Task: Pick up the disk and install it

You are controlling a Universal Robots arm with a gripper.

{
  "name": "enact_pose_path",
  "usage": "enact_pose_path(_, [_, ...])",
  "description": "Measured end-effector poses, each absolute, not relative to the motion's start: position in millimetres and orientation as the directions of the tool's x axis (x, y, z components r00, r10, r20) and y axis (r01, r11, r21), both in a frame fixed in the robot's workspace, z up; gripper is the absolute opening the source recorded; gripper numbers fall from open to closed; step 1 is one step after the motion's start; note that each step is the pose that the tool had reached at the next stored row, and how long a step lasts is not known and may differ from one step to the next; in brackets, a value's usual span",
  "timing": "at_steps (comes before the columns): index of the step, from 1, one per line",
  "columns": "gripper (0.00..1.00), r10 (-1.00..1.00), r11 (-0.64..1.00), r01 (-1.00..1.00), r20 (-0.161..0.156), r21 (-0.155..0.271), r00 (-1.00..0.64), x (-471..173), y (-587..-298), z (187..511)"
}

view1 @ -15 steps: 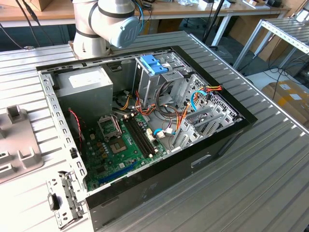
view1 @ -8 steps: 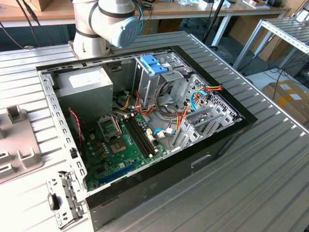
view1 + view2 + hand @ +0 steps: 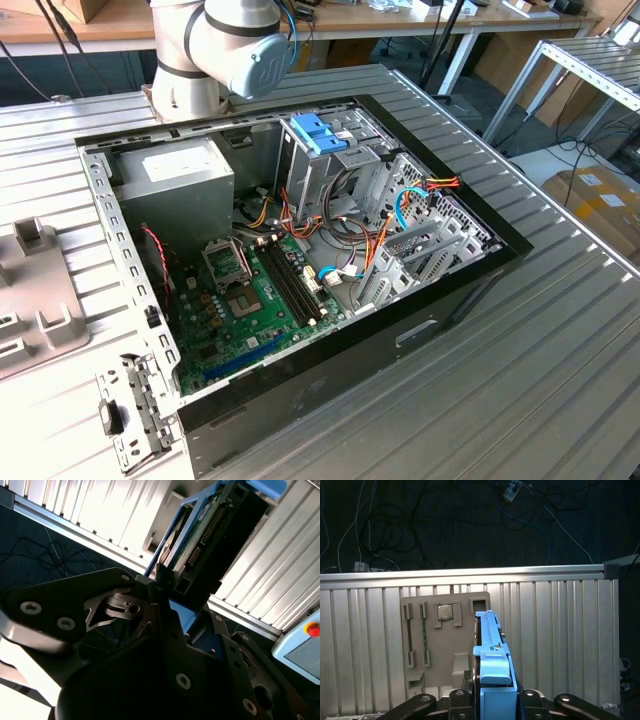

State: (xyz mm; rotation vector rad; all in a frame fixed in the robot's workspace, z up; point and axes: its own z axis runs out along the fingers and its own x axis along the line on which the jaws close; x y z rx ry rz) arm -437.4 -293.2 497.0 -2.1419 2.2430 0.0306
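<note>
**Gripper** (image 3: 494, 701): clamped on the disk, with a dark finger (image 3: 457, 700) on either side of the blue carrier in the first wrist view.

**Disk** (image 3: 492, 650): a dark hard drive in a bright blue carrier, held on edge and lifted clear of the table, its blue end tab nearest the first wrist camera. The second wrist view showed the disk (image 3: 215, 530) from its flat side, with a row of connector pins along one edge.

**Fixture tray** (image 3: 445, 630): grey moulded plastic with slots and recesses, lying flat on the ribbed aluminium table (image 3: 560, 630) directly behind the held disk. In the exterior view the tray (image 3: 40, 300) sat at that view's left, well apart from the case.

**Computer case** (image 3: 330, 380): black, side panel off, lying open on the table (image 3: 560, 380). Contents seen:
- green motherboard (image 3: 255, 300)
- grey power-supply box (image 3: 185, 180) toward the exterior view's left
- metal drive cage (image 3: 300, 170) topped by a light-blue latch block (image 3: 318, 133)
- loose orange, blue and grey cables

**Metal bracket** (image 3: 130, 410): loose, just beside the case's near corner.

**Robot arm** (image 3: 220, 50): its base stood on the table behind the case.

**Pale-blue device with red button** (image 3: 305, 642): lay beyond the table edge in the second wrist view.
</note>
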Motion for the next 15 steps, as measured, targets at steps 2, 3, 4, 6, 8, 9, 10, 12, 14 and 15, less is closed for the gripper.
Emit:
enact_pose_path(2, [0.37, -0.998, 0.046, -0.999, -0.043, -0.013, -0.046, -435.6, -293.5, 497.0])
enact_pose_path(3, [0.37, -0.998, 0.046, -0.999, -0.043, -0.013, -0.046, -434.9, -293.6, 496.9])
enact_pose_path(4, [0.37, -0.998, 0.046, -0.999, -0.043, -0.013, -0.046, -434.3, -293.8, 497.0])
enact_pose_path(6, [0.37, -0.998, 0.046, -0.999, -0.043, -0.013, -0.046, -433.1, -294.3, 497.0])
enact_pose_path(8, [0.37, -0.998, 0.046, -0.999, -0.043, -0.013, -0.046, -432.1, -294.7, 497.0])
enact_pose_path(9, [0.37, -0.998, 0.046, -0.999, -0.043, -0.013, -0.046, -431.5, -294.9, 497.0])
enact_pose_path(10, [0.37, -0.998, 0.046, -0.999, -0.043, -0.013, -0.046, -431.1, -295.0, 496.9])
enact_pose_path(12, [0.37, -0.998, 0.046, -0.999, -0.043, -0.013, -0.046, -430.5, -295.4, 497.0])
enact_pose_path(14, [0.37, -0.998, 0.046, -0.999, -0.043, -0.013, -0.046, -430.0, -295.7, 497.0])
enact_pose_path(15, [0.37, -0.998, 0.046, -0.999, -0.043, -0.013, -0.046, -429.7, -296.0, 497.0])
